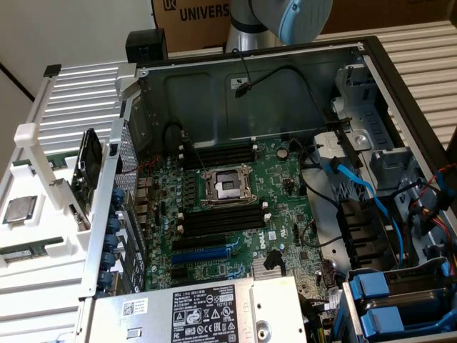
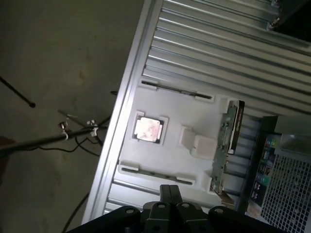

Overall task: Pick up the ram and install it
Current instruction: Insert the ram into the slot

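Slim green ram (image 1: 26, 251), white label strip, standing on its long edge in a white tray (image 1: 58, 248) slot

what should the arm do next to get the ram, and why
Probably open the gripper first. It is shut and holds nothing while it hangs above the white tray. The ram lies in that tray, not yet picked up, so shut jaws could not close around it.

Open room is found above the white tray (image 2: 192, 115), bounded by an upright card (image 1: 89, 168) beside the case wall (image 1: 107, 221). Inside the case, the black slots (image 1: 218, 220) on the socket's (image 1: 227, 186) near side are seen uncovered, while the far slots (image 1: 218, 153) are crowded at one end by a looped black cable (image 1: 175, 130).
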Robot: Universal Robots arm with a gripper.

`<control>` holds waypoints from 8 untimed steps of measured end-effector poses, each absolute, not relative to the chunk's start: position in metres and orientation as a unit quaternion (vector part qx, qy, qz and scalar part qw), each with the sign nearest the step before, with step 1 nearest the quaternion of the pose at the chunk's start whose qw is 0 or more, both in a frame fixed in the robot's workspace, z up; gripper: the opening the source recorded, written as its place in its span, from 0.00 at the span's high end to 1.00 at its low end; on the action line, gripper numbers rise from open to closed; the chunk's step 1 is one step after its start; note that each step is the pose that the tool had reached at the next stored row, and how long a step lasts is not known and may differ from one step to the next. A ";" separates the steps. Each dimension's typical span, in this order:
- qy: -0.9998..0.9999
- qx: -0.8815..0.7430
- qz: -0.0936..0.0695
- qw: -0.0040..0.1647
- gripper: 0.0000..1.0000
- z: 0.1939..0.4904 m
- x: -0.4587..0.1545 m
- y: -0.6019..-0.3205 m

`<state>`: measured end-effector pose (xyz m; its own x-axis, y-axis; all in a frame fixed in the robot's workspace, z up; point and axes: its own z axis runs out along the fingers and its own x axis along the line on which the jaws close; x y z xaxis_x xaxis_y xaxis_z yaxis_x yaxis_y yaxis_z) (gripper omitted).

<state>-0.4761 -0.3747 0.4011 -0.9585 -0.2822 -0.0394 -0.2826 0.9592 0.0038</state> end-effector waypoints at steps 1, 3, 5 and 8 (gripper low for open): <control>0.988 -0.152 0.005 0.019 0.89 0.401 -0.476 -0.375; 0.985 -0.170 0.005 0.019 0.89 0.401 -0.476 -0.375; 0.982 -0.188 0.006 0.019 0.89 0.401 -0.476 -0.375; 0.976 -0.215 0.006 0.019 0.89 0.401 -0.476 -0.375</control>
<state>-0.4761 -0.3746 0.4011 -0.9068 -0.4197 -0.0394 -0.4201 0.9075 0.0038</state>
